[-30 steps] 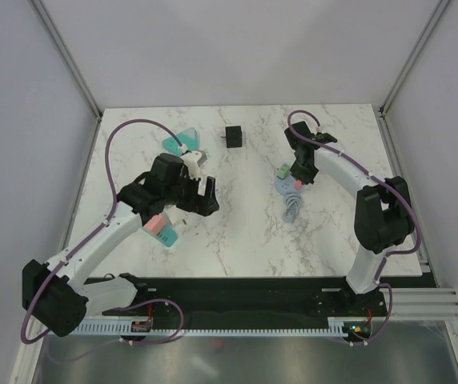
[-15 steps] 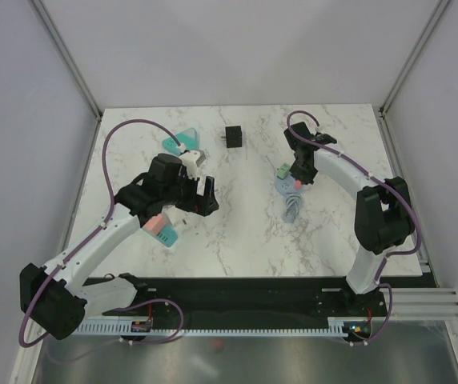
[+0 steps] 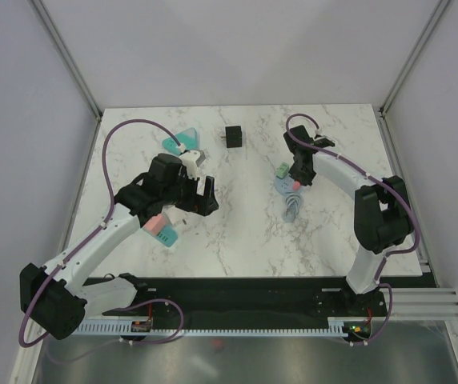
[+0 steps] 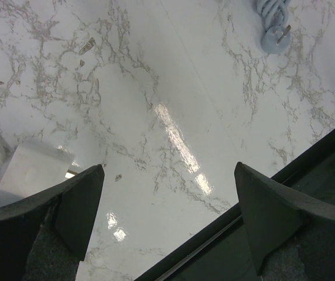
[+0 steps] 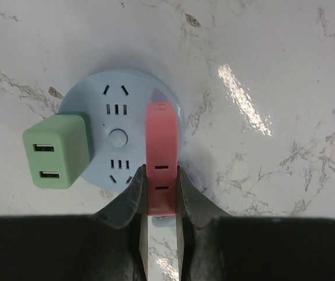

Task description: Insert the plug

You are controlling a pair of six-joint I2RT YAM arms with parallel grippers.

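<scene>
Right tool (image 5: pixel 160 175) clenched on slim pink plug (image 5: pixel 160 129), poised over round pale-blue socket disc (image 5: pixel 118 99) for insertion; left tool (image 4: pixel 166 175) spread, well apart.

I see bright, even light from above, white glare streaks on the marble table (image 4: pixel 126 88), soft shadows, close left fingers (image 4: pixel 74 205) slightly blurred.

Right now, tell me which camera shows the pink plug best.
The right wrist view: the pink plug fills the centre, clamped by the right gripper over the round blue socket. The top external view shows it only as a small pink speck under that gripper. The left wrist view does not show it.
</scene>
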